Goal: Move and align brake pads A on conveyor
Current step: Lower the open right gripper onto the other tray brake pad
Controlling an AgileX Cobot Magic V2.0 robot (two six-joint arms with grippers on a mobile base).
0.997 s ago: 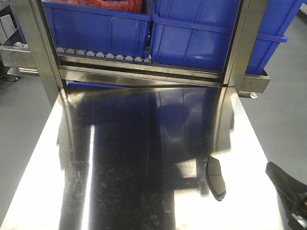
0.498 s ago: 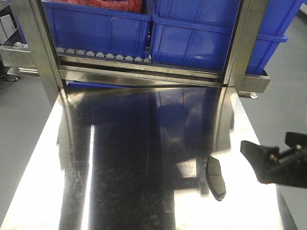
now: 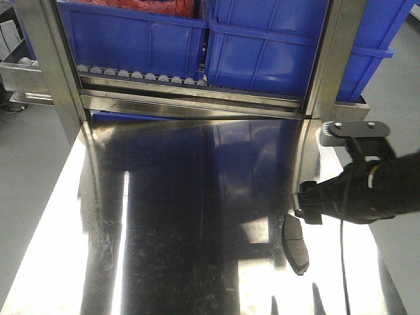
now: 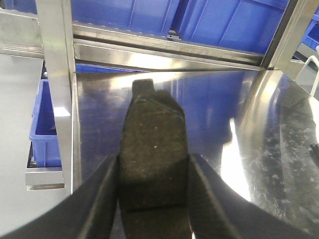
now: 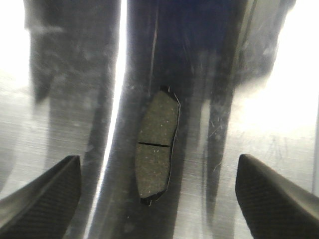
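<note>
Left fingers [image 4: 99, 199] pinching brake pad [image 4: 153, 149], right fingers [image 5: 42, 199] wide, mirrored steel table [image 3: 184, 216]

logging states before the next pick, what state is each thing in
left gripper: jaws shut on held brake pad
held brake pad: clamped between the jaws
loose brake pad: lying flat on steel table, groove up
right gripper: jaws open, over loose brake pad

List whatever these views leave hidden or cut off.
- Front view: the right arm hides how far the right pincer is open. The left arm is out of frame.
- Left wrist view: the bottom edge cuts off the lower end of the held brake pad in the left pincer.
- Conveyor: mostly hidden under the blue bins.
</note>
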